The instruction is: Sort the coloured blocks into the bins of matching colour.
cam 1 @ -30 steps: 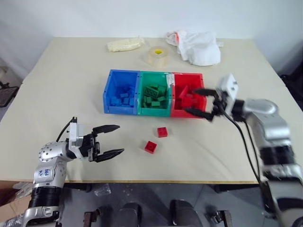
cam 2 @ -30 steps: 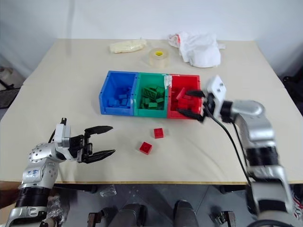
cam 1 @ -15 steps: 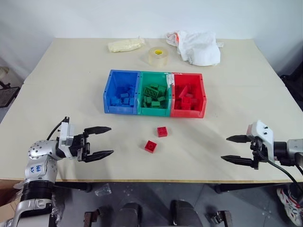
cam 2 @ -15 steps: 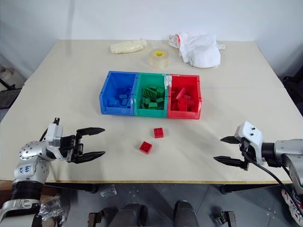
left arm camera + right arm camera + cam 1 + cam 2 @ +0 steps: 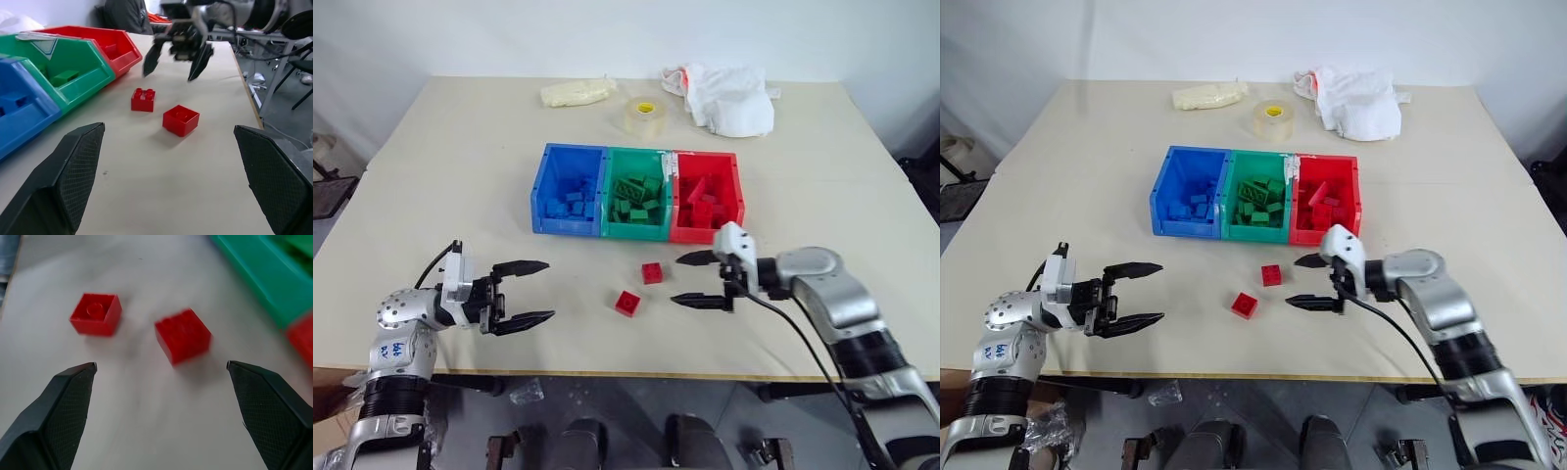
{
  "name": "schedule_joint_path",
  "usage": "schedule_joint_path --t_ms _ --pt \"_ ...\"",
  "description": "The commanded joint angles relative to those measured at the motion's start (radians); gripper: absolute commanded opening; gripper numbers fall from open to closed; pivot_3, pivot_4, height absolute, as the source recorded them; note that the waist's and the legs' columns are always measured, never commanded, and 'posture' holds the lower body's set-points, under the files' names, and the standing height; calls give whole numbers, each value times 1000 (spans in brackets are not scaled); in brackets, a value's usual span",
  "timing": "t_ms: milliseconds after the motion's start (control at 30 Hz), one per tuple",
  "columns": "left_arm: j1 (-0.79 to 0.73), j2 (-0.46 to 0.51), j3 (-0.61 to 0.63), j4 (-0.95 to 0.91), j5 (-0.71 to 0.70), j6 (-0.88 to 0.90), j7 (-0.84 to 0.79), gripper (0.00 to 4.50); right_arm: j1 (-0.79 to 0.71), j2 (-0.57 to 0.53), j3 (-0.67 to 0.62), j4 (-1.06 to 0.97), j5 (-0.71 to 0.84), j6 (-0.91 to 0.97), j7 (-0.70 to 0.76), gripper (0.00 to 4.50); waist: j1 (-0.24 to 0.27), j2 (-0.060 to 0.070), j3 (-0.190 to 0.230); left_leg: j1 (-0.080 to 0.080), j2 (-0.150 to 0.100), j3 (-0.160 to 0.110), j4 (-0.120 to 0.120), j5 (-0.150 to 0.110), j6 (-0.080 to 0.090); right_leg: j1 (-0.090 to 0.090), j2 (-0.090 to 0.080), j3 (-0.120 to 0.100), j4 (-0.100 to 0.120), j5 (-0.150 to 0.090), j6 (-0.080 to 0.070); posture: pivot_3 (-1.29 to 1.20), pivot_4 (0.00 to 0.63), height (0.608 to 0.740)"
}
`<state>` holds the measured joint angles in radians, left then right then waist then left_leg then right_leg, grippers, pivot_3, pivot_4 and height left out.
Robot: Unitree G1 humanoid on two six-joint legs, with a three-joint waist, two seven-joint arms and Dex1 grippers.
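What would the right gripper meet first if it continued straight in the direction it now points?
Probably the nearer red block: the open right gripper points at it, with bare table between. The second red block lies beyond, slightly off line.

Bins (image 5: 636, 201) & red blocks (image 5: 180, 120): glossy plastic. Table (image 5: 460, 166): smooth matt. White cloth (image 5: 729, 98) crumpled. Gripper fingers (image 5: 78, 166): matt, textured.

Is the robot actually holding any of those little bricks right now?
No, nothing is held. The right gripper is open beside the two red blocks on the table; the left gripper is open and empty too.
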<state>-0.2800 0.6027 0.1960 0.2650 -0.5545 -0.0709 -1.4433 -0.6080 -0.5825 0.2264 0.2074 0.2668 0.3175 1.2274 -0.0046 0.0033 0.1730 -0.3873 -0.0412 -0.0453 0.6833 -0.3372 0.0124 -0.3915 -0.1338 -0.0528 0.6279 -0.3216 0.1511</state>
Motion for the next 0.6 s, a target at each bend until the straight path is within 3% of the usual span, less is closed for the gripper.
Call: schedule_joint_path --t_ms 33,267,367,600 --pt "39 2 18 -80 -24 12 22 4500 -66 50 35 141 -63 -109 17 4463 -5 0 0 0 0 0 0 0 0 0 0 0 0 0 0 0 150 740" --pt "120 -1 35 -171 -36 34 72 4500 -178 186 35 355 -112 -205 -15 4463 -30 0 0 0 1 -1 -1 0 -1 -1 1 -1 1 0 0 0 150 740" --pt "134 -1 38 -184 -37 37 83 4500 -181 206 26 363 -112 -210 -12 3855 -30 0 0 0 1 -1 -1 0 -1 -1 1 -1 1 0 0 0 150 740" --pt "120 -7 32 -161 -32 32 89 4500 -109 172 -60 140 -41 -129 -54 1503 -25 0 0 0 0 -2 -1 0 -1 0 0 -1 1 0 0 0 150 740"
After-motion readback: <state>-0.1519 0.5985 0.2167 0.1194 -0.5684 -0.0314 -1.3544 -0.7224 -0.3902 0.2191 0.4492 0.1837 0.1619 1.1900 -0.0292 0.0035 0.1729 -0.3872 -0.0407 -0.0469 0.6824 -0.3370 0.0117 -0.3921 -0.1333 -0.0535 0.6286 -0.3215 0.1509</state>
